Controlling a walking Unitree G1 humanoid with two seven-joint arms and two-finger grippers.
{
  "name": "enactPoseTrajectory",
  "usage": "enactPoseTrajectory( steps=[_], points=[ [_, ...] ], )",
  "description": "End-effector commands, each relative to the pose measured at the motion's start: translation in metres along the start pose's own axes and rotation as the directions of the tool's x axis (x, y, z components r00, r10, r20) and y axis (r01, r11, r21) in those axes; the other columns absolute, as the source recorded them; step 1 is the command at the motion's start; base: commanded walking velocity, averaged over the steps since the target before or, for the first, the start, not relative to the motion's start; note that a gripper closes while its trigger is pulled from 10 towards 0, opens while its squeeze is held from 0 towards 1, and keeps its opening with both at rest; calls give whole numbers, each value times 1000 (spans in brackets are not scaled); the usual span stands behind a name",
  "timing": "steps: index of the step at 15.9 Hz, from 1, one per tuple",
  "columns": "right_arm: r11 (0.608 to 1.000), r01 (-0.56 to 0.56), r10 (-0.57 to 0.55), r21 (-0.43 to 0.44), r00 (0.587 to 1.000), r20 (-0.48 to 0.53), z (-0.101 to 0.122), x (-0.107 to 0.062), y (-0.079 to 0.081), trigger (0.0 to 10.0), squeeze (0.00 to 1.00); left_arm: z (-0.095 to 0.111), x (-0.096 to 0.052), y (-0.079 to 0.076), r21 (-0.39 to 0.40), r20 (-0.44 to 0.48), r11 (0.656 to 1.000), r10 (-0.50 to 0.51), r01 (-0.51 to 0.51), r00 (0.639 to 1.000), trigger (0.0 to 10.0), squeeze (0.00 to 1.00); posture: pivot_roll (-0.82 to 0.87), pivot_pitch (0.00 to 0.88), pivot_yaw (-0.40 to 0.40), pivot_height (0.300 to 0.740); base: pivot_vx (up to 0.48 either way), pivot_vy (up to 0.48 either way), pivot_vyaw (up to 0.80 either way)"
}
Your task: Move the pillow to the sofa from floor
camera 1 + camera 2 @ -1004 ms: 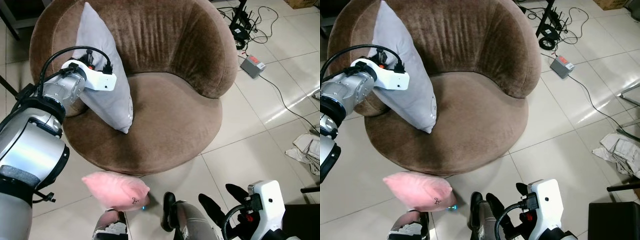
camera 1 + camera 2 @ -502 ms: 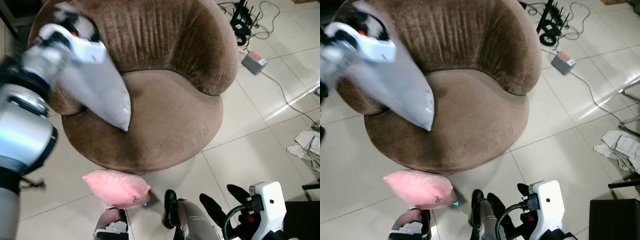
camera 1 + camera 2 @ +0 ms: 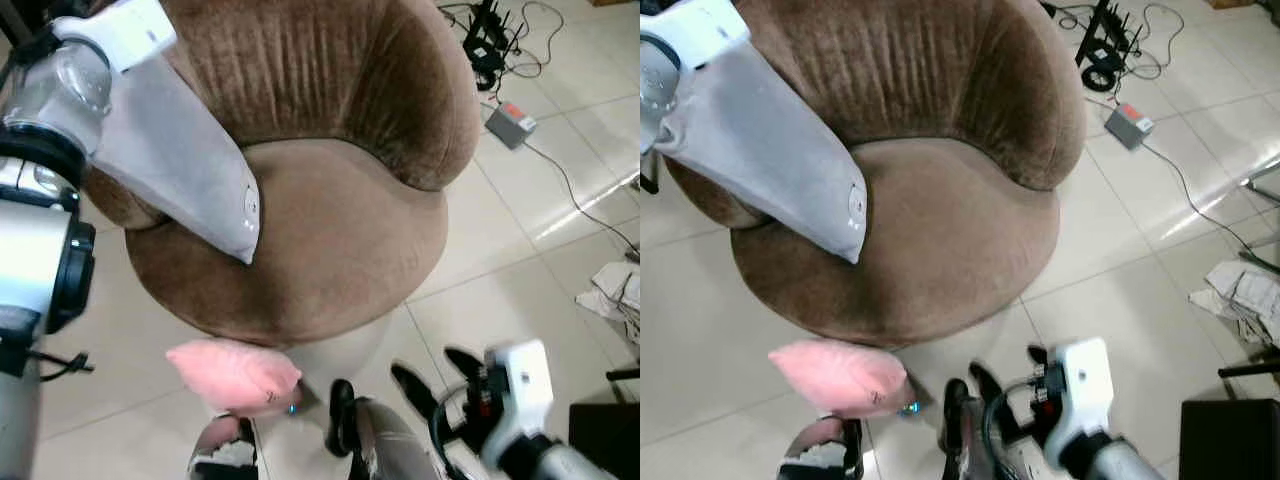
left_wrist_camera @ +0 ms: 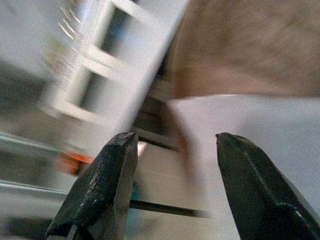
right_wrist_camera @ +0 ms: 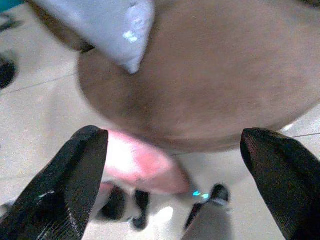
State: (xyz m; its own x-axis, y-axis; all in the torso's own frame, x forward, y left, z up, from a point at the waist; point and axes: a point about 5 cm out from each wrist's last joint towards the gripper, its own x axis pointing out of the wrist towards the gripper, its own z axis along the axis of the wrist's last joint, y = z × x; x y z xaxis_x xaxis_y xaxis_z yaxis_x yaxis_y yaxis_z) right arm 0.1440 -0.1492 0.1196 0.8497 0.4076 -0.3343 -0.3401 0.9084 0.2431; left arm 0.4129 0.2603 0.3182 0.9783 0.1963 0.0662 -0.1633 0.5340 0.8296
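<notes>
Pillows, two: grey pillow on brown sofa, pink pillow on floor; both grippers' jaws apart.

We note the grey pillow runs under the left arm at its upper end, so that corner is hidden. The right gripper is motion-blurred in the head views. The left wrist view is smeared; we cannot identify the white framed object. The pink pillow is blurred, partly behind a finger.
</notes>
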Motion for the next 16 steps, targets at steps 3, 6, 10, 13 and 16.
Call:
enactPoseTrajectory(
  steps=[3, 6, 10, 13, 16],
  points=[
    [968, 246, -242, -48, 967, 80, 6, 37, -43, 10000, 94, -10, -1, -23, -466, 30, 878, -107, 109, 994, 10000, 0, -159, 159, -22, 740, 0, 0, 0],
    [978, 204, -195, -47, 970, 148, 20, 92, -53, 10000, 110, -29, -9, -59, -634, 129, 732, -218, 249, 967, 10000, 0, -19, 77, -7, 740, 0, 0, 0],
    [984, 163, -144, -75, 967, 209, 35, 141, -49, 10000, 106, -63, -23, -88, -754, 143, 611, -203, 240, 969, 10000, 0, 112, 0, -31, 740, 0, 0, 0],
    [983, 154, -124, -97, 957, 261, 46, 161, -47, 10000, 102, -70, -56, -156, -773, 253, 525, -258, 355, 932, 10000, 0, 187, 0, -45, 740, 0, 0, 0],
    [983, 142, -103, -119, 952, 287, 48, 166, -43, 10000, 102, -77, -102, -212, -747, 275, 501, -365, 437, 889, 10000, 0, 208, 0, -53, 740, 0, 0, 0]
  ],
)
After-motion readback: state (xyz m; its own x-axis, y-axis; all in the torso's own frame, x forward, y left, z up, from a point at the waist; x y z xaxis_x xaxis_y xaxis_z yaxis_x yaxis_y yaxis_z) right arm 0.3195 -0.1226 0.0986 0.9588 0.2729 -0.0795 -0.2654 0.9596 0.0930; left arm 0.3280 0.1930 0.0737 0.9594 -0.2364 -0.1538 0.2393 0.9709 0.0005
